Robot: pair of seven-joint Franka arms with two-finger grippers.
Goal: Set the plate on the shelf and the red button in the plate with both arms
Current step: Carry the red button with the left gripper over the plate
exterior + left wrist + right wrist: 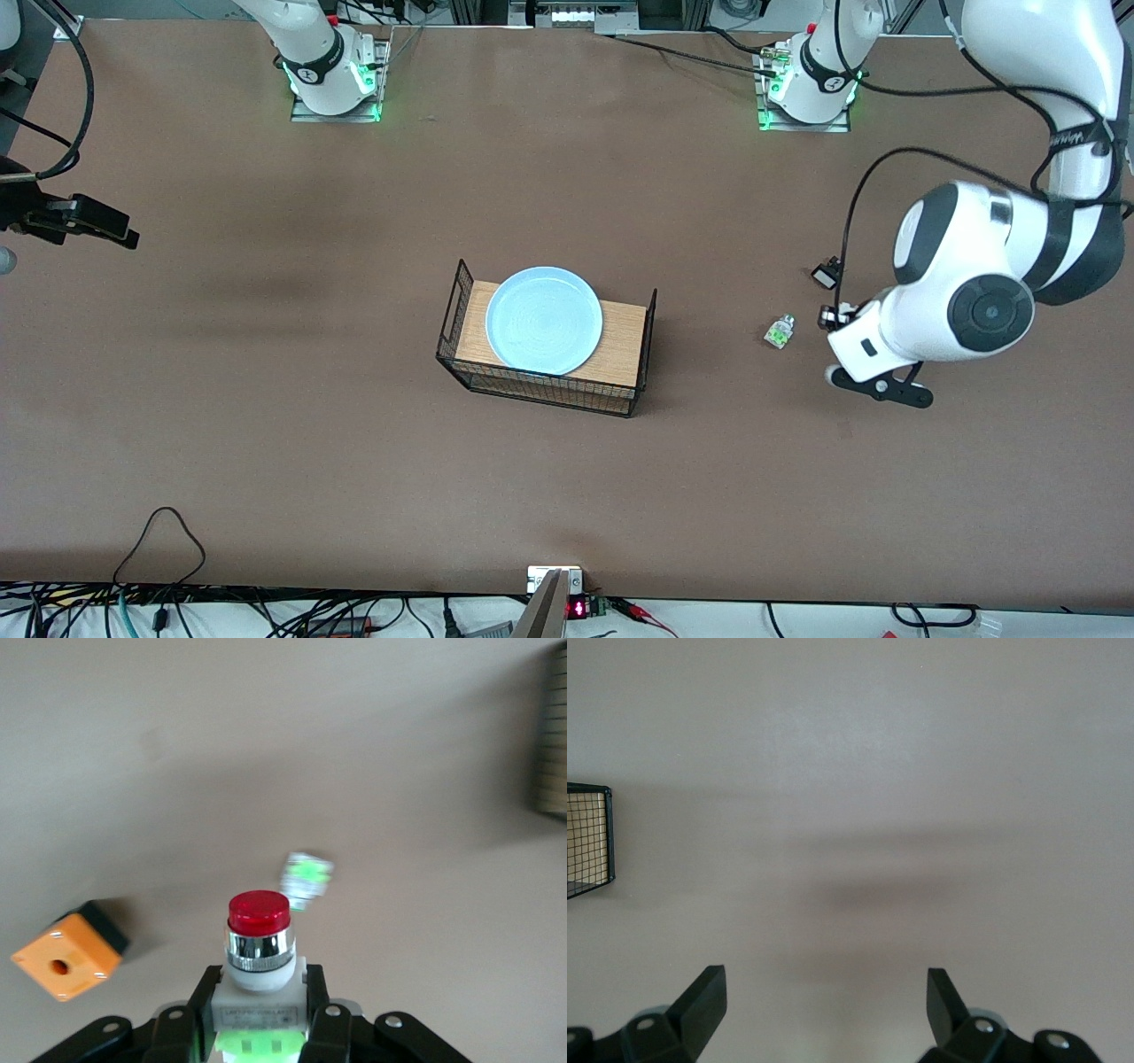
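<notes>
The right pincer (824,997), spread wide and holding nothing, hangs over bare table (266,425) toward the right arm's end, well apart from the one wire basket (545,350). One pale blue plate (544,320) lies on the basket's wooden top. One white-and-green part (780,331) and one black-and-white part (826,274) lie toward the left arm's end. The left pincer (257,1014), largely hidden in the front view, is clamped on the one red button (259,952), red cap outward, beside an orange box (66,952).

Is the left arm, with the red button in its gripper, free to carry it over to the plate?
Probably yes. The left gripper is shut on the red button, the plate lies bare on top of the wire rack, and only open table lies between. The right gripper waits open at the table's end.
</notes>
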